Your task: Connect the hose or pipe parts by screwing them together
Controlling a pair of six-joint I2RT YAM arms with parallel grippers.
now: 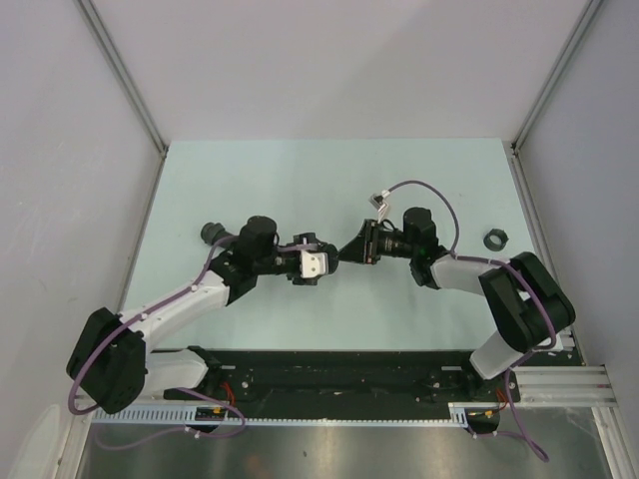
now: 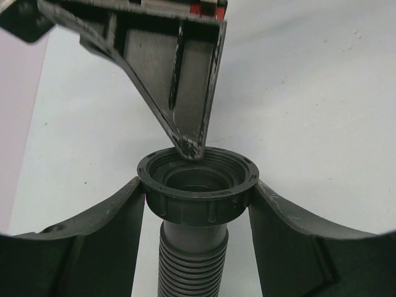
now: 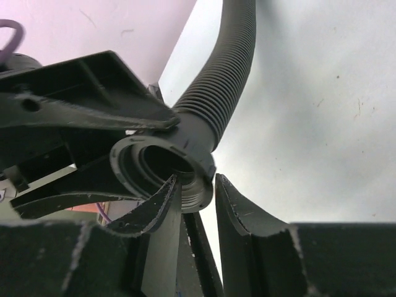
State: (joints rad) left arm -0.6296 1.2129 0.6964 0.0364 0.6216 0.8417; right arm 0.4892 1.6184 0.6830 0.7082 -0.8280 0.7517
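Note:
A black corrugated hose (image 2: 192,266) ends in a wider ribbed collar (image 2: 197,201). My left gripper (image 2: 197,184) is shut on that collar, one finger pressed to each side. In the top view the two grippers meet tip to tip mid-table, left gripper (image 1: 327,252) and right gripper (image 1: 344,252). My right gripper (image 3: 197,179) straddles the collar's (image 3: 162,166) rim: one finger sits inside the mouth, the other stands outside with a thin gap to the wall. The hose (image 3: 226,68) runs away up the right wrist view. The knurled ring nut (image 1: 496,239) lies alone on the table, far right.
The hose's far end (image 1: 213,233) shows behind the left arm. Grey walls enclose the pale green table (image 1: 329,180) at left, right and back. The black base rail (image 1: 339,379) runs along the near edge.

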